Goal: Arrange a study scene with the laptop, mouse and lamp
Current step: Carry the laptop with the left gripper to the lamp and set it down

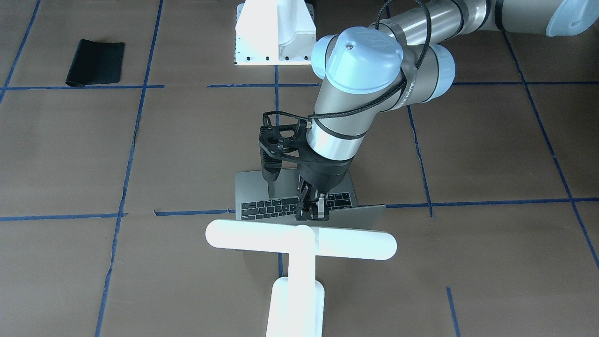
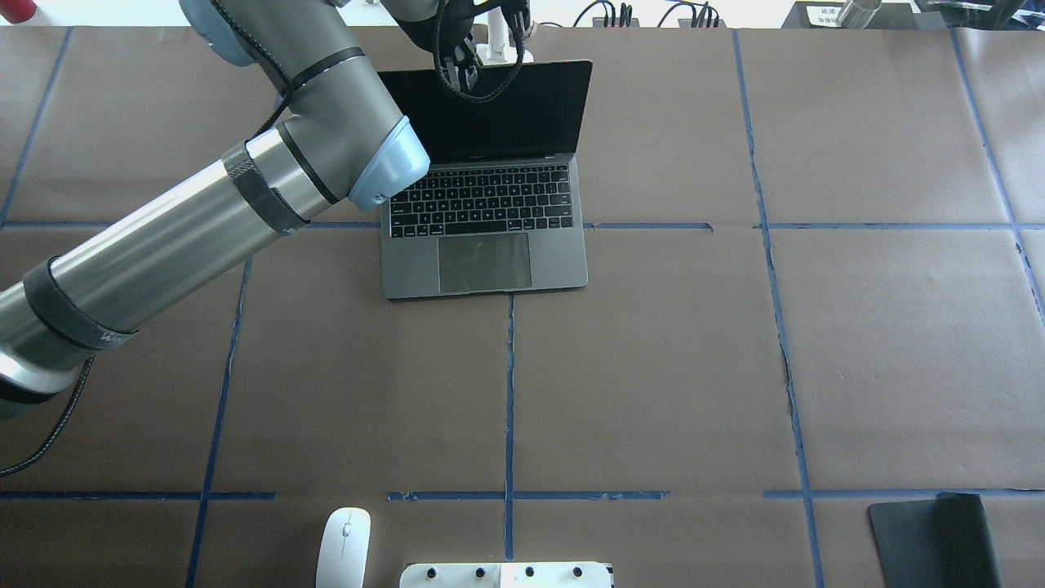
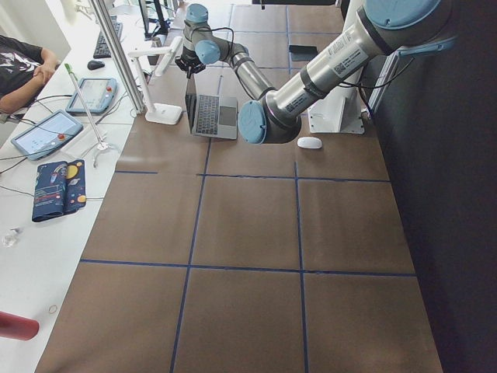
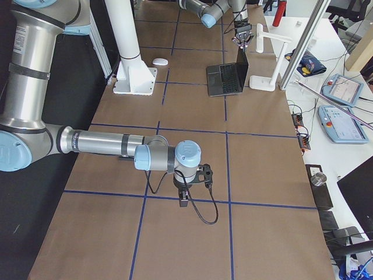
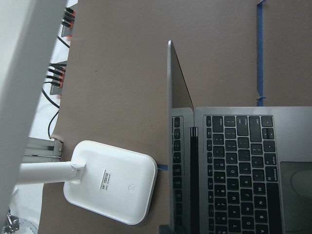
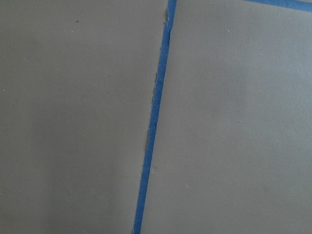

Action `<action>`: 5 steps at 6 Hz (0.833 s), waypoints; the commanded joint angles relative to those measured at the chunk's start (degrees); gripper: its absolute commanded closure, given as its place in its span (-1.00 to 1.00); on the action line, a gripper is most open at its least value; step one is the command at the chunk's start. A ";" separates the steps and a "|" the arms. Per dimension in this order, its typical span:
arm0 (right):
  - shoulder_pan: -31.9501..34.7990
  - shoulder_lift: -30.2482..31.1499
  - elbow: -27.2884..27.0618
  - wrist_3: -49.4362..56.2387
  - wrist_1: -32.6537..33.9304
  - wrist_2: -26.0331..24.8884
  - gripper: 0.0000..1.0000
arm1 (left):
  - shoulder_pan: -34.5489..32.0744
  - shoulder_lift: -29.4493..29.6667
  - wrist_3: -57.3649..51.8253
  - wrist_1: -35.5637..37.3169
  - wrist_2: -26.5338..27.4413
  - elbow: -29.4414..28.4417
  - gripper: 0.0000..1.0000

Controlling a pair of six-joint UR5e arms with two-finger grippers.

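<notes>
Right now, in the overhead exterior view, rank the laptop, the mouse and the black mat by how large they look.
1. laptop
2. black mat, partly cut off by the frame
3. mouse, smallest

The open laptop (image 2: 486,245) stands at the far middle of the counter (image 2: 653,367), its upright screen walling off the far side. Close behind the screen stands the lamp (image 1: 299,245), leaving only a narrow gap. The left arm (image 2: 204,220) slants in over the laptop's left corner, and the left tool (image 1: 311,210) straddles the screen's top edge, blocking that side. Right of the laptop, and from its front to the near edge, the counter lies open. Along the near edge sit the mouse (image 2: 344,545), a white pedestal (image 2: 506,574) and, in the right corner, a black mat (image 2: 935,539).
</notes>
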State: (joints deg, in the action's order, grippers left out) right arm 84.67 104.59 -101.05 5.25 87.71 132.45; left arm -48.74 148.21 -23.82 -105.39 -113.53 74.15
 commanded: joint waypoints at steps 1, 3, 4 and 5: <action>-0.03 0.00 -0.03 -0.06 0.00 0.00 -1.00 | -0.04 -1.25 0.00 -2.45 -0.02 -0.94 0.58; 0.06 0.00 -0.03 -0.06 0.00 0.09 -1.00 | -0.04 -1.35 -0.44 -2.10 -0.02 -0.51 0.31; -0.03 0.00 -0.03 0.02 0.00 0.00 -1.00 | -0.30 -1.70 -0.53 -1.58 -0.02 1.41 0.18; -0.03 0.00 -0.03 -0.06 -0.09 0.09 -1.00 | -0.39 -6.75 -0.53 -1.31 0.06 6.74 0.09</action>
State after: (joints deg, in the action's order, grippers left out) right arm 84.66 104.59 -101.08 5.23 87.69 132.49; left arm -49.00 144.88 -24.31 -107.00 -113.53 76.94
